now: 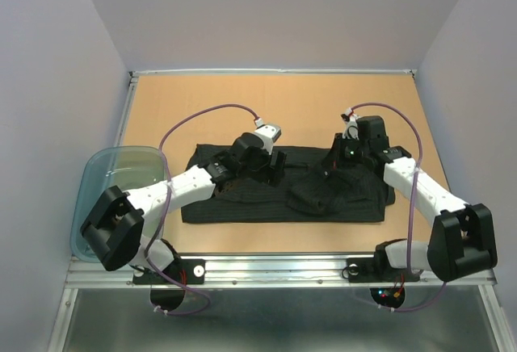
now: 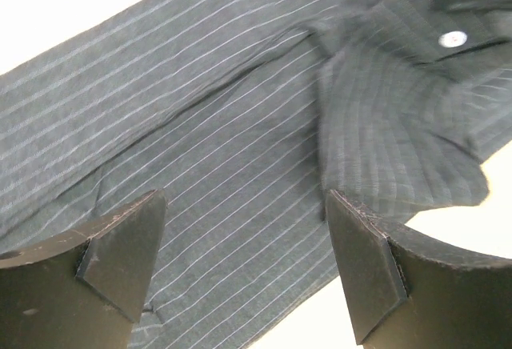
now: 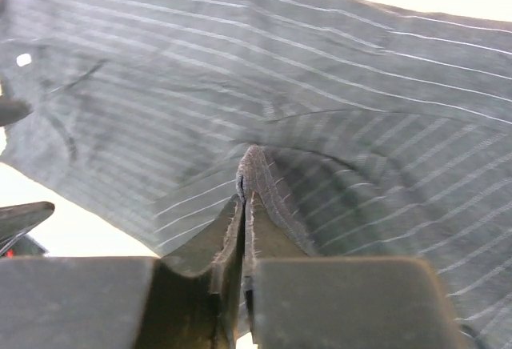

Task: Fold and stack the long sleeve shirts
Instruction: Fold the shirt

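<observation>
Here, the black pinstriped button-up shirt (image 1: 242, 207) lies spread across the tan wooden table (image 1: 283, 102); the right gripper (image 3: 245, 193) pinches a fold of it, while the left gripper (image 2: 244, 213) hovers open above it.

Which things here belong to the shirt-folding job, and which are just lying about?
Job: black pinstriped shirt; right gripper, shut on a pinch of its fabric; left gripper, open over it.
Lying about: translucent blue-grey tub, left of the shirt.
</observation>
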Tool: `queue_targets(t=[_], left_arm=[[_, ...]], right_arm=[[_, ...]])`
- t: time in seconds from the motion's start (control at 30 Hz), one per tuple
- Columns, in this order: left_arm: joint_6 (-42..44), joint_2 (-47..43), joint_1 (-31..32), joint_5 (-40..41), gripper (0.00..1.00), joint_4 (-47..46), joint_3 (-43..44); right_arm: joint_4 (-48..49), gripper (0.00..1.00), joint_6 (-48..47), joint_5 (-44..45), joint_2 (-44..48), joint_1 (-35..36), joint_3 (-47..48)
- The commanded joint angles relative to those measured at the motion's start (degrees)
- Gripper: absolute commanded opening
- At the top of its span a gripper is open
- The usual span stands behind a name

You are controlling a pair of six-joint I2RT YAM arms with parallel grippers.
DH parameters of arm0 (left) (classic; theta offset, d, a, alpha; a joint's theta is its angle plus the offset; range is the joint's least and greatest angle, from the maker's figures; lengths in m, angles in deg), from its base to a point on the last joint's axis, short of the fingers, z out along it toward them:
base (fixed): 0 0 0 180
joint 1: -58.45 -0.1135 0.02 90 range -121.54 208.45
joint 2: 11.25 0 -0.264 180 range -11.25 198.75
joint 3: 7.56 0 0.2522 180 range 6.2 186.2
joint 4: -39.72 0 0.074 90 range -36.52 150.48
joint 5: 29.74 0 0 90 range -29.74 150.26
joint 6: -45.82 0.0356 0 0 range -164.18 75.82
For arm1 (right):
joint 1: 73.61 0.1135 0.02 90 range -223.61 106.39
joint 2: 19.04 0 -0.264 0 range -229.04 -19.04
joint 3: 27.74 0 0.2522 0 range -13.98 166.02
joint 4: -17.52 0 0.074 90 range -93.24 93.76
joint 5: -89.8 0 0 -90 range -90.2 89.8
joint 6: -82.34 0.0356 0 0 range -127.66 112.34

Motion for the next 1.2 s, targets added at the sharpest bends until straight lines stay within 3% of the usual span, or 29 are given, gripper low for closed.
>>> queue_targets(t=[0.0, 0.23, 0.4, 0.6, 0.77, 0.93, 1.17], left_arm=[[4.2, -4.9, 0.1, -6.0, 0.92, -7.3, -1.5], [11.6, -6.0, 3.4, -16.4, 0.92, -13.9, -1.5], [22.8, -6.6, 4.6, -25.2, 0.92, -15.3, -1.7], [32.2, -7.8, 4.8, -30.5, 0.81, -12.3, -0.8], [33.9, -5.3, 4.8, -34.4, 0.78, -10.0, 1.4], [32.9, -1.1, 5.0, -40.3, 0.66, -7.2, 4.9], [30.6, 2.5, 6.0, -40.9, 0.55, -7.2, 6.9]], right_arm=[[-0.9, 0.02, -1.8, -5.2, 4.2, 1.3, -2.9], [-2.3, 0.01, -3.8, -16.0, 11.4, 2.1, -4.5], [-5.8, 0.01, -6.7, -21.4, 15.2, 3.0, -4.1], [-9.0, 0.01, -9.5, -25.9, 16.4, 4.7, -2.0], [-9.7, 0.01, -10.6, -28.3, 16.5, 5.5, -0.5], [-9.8, 0.01, -10.9, -28.3, 16.5, 5.6, 0.2], [-9.8, 0.01, -11.3, -28.9, 16.4, 6.1, 0.3]])
